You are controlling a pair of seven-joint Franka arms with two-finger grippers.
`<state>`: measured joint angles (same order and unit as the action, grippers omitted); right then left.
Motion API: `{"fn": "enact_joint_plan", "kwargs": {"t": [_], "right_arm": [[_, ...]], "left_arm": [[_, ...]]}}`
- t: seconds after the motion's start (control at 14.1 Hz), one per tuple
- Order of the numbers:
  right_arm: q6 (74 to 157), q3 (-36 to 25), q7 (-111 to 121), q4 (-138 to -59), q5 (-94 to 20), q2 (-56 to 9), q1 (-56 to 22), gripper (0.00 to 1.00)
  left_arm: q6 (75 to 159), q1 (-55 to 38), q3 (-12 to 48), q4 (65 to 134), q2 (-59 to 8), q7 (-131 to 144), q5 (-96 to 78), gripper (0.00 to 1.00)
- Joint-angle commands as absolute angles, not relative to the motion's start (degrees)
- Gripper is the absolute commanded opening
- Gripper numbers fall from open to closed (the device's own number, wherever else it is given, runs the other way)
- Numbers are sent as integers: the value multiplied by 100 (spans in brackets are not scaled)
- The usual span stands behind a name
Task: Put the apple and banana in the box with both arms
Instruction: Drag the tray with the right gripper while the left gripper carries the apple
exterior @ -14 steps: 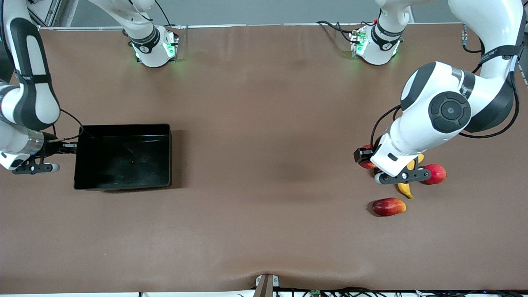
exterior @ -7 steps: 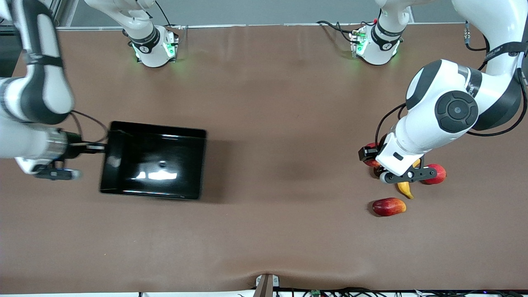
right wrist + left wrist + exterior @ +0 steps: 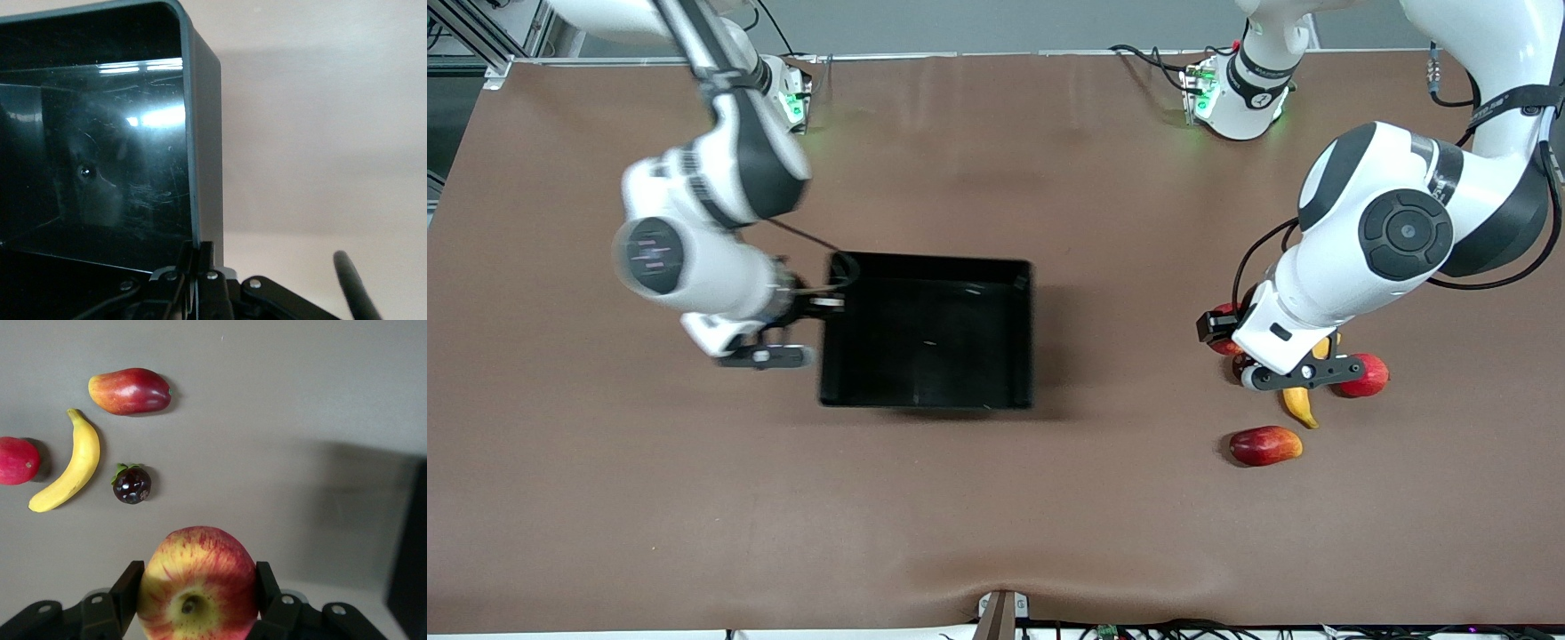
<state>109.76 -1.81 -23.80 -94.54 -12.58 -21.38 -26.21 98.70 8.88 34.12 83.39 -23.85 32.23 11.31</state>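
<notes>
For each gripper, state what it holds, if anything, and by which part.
The left gripper holds the apple by its sides, one finger on each. The right gripper is shut on the box, pinching the rim of one wall.

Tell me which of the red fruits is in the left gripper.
The apple, red streaked with yellow, yellowish stem dimple showing. The elongated mango-like fruit and the smooth pink-red round fruit lie on the table.

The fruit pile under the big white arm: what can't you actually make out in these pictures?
- Front view: the left arm hides the apple and most of the banana; only the left wrist view shows the left gripper clamping the apple.
- Front view: the small dark fruit is covered too.
- Left wrist view: the pink-red fruit is cut off by the picture's edge.
- Right wrist view: the box runs off the picture.
</notes>
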Motion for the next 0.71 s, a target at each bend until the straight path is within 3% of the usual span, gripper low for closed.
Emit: {"fn": "enact_joint_plan", "kwargs": {"t": [0.0,0.57,0.64], "right_arm": [[11284,-264,-2803,-9193,-1468,-2530,-2891,0],[11848,-281,-2874,-9246,-1767,-3146,-3673,0],[11839,-281,-2857,-9246,-1767,-3207,-3648,6]], "left_arm": [[9773,757,3480,8420,-2241,3716,1072,0],[10335,274,3621,8543,-2671,4550,738,0],[10527,125,3612,8552,-2794,4866,773,0]]}}
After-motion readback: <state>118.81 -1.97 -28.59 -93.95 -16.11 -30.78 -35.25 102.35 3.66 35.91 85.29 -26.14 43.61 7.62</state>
